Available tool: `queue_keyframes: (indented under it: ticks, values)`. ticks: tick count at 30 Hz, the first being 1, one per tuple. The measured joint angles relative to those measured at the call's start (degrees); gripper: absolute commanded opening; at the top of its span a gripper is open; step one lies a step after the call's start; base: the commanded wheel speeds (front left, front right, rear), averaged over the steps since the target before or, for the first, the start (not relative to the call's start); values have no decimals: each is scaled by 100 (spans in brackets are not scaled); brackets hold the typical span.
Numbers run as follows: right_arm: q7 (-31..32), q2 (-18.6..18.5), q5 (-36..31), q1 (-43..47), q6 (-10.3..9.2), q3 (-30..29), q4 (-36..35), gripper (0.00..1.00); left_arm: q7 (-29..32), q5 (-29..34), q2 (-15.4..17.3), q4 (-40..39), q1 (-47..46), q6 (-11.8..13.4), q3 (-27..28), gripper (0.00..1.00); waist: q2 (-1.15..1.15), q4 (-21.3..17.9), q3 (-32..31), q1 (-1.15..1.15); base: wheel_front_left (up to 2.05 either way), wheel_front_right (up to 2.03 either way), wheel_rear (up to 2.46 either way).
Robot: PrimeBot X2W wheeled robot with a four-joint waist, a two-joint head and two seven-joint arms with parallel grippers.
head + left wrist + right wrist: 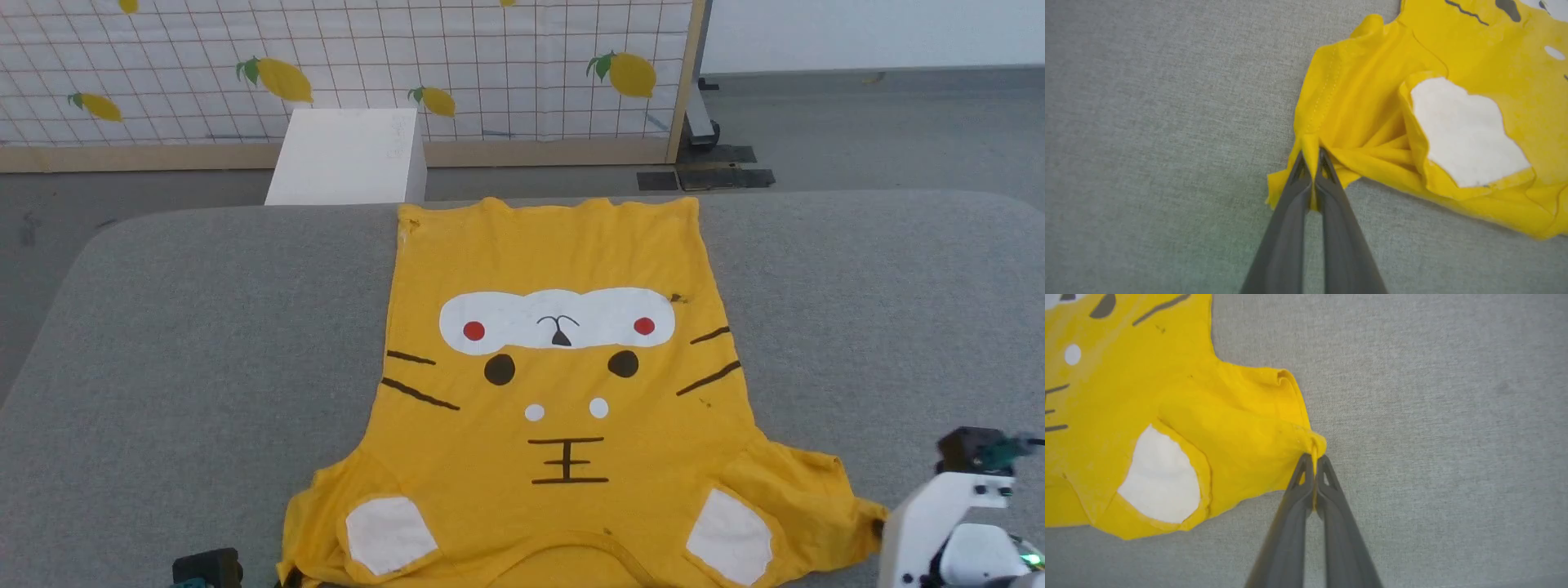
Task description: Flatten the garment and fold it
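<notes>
Here, garment [563,384] sleeve tips inside left gripper [1311,154] and right gripper [1314,458].

The garment [563,384] is mustard yellow with a cartoon face: white muzzle patch with two red dots, black eyes, dark whisker stripes at 3 and 9 o'clock, white patches at 5 and 7. The tabletop [204,327] is plain grey fabric. Up at 12 o'clock, a white box [347,155] and a white grid-lined screen [506,73] with yellow lemons, green leaves. Dark grey fingers on the left gripper [1312,153] and right gripper [1314,457].
</notes>
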Motion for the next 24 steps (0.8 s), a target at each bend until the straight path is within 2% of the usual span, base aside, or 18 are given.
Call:
queue_keyframes:
  ticks: [5,9,10,11,12,16,19,24]
  values:
    - [625,-58,-458,-213,0,701,661,0,-65,-5,-19,144,-247,1,-7,0,0,-3,91,0,0,0,0]
    - [673,-112,-515,-298,0,778,962,0,-190,-56,-65,192,-292,1,12,0,0,32,128,0,0,0,0]
    - [643,-120,-513,-314,1,766,987,8,-218,-66,-76,198,-292,1,18,0,0,35,131,0,0,0,0]
    - [576,-110,-494,-315,1,724,984,50,-256,-89,-86,197,-291,3,31,0,0,34,129,0,0,0,0]
    - [522,-103,-461,-315,1,683,973,100,-276,-97,-94,187,-291,14,44,0,0,31,125,0,0,0,0]
    - [271,-30,-45,-307,0,346,560,100,-404,-123,-125,116,-288,47,74,0,0,18,74,0,0,0,0]
    - [53,27,238,-302,0,67,-75,100,-433,-133,-131,33,-283,76,83,0,0,5,30,0,0,0,0]
    - [-765,65,348,-458,0,-232,-934,100,-514,-146,-134,-172,-246,143,127,0,0,-57,10,0,0,0,0]
